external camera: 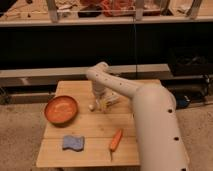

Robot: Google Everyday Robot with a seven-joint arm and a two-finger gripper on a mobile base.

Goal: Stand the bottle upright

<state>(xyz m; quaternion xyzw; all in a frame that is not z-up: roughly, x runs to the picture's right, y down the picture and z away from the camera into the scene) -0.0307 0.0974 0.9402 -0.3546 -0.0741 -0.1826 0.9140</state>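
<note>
Dark shelving (75, 45) fills the background, with a cluttered upper shelf of indistinct red and white items along its top edge. Below it, speckled flooring surrounds a light wooden table (85, 150) made of broad planks.

Largest item in view: the white robot arm (150, 125), whose thick body rises from the lower right and covers the table's right-hand portion. Its forearm reaches up and left, bends at an elbow near the table's far edge, and drops down toward the middle of the tabletop.

Next in size: an orange bowl (61, 109) on the left side of the table, sitting upright and apart from everything else. A blue wavy-edged sponge (73, 143) lies near the front left. An orange carrot (116, 140) lies at the front centre, close beside the arm's body.

The gripper (100, 101) is low over the table centre, just right of the bowl. Whether it is clenched or released cannot be told.

The bottle (106, 103) lies at the gripper, on or just above the tabletop, tilted rather than upright, its pale cap end toward the bowl. The wrist partly blocks it.
</note>
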